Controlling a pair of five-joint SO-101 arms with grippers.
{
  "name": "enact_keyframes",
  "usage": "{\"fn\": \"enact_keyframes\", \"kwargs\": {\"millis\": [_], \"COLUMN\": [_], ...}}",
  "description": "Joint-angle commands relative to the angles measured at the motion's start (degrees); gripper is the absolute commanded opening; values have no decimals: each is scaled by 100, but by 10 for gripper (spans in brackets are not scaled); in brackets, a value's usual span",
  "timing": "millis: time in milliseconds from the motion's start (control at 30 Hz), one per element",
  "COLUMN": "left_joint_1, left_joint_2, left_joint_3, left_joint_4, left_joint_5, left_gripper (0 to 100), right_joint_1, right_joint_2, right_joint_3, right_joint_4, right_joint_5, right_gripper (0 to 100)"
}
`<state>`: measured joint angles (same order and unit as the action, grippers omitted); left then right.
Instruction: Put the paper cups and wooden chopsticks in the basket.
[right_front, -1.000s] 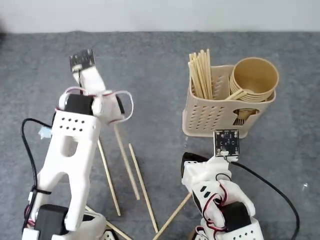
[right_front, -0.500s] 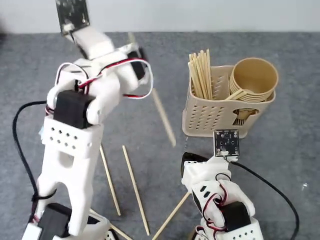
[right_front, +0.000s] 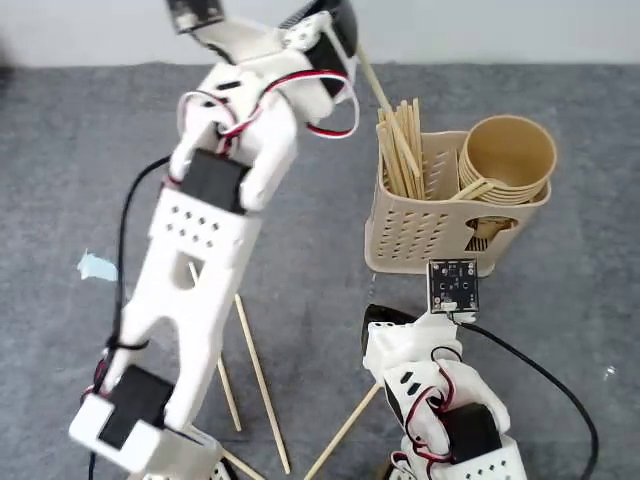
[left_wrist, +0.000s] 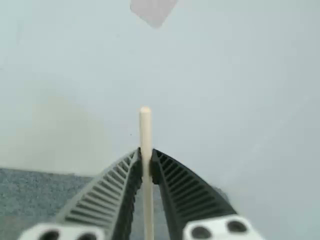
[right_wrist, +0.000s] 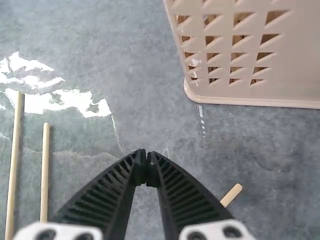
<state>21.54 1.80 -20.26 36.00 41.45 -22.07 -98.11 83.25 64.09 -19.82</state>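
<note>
High view: grey mat (right_front: 560, 330), pale wall (right_front: 480, 30) behind the basket (right_front: 420, 235). Near it, left gripper (left_wrist: 145, 157) pinches a chopstick (left_wrist: 145, 127); right gripper (right_wrist: 146, 167) closed, empty.

You're at a robot lab / test bench, not a home setup. Evidence: left arm (right_front: 200, 250) & right arm (right_front: 440, 400), both white plastic w/ exposed servos, sit side by side on 1 table. Loose red/white wires (right_front: 335, 100) loop off the left arm, and a black cable (right_front: 545, 380) trails off the right. Bare circuit board (right_front: 453, 283) on the right wrist. Tabletop is a glossy grey mat (right_front: 80, 150) w/ a blue tape scrap (right_front: 97, 267) on it. Plain white wall (right_front: 500, 30) behind. Basket (right_front: 410, 235) looks like a test prop.
</note>
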Motion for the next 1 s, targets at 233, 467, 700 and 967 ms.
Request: {"fn": "enact_keyframes", "kwargs": {"millis": [233,467,700,967], "left_joint_1": [264,281,-149,-1046], "left_joint_2": [-35,-695,-1222,-1275], "left_joint_3": [-215,-215,-189,-180], "left_joint_4": [1046,1987,3393,5688], "left_joint_5": [-492,-492,-492,-519], "left_gripper": [183,185,141,141], "right_joint_1": [13,13,84,1464], "right_joint_2": [13,13,13,13], "right_joint_3": [-18,-18,-62,-774], "right_joint_4": [-136,-136,-136,-92], "right_joint_5": [-53,-53,-53,-35], "right_gripper": [13,13,13,13]}}
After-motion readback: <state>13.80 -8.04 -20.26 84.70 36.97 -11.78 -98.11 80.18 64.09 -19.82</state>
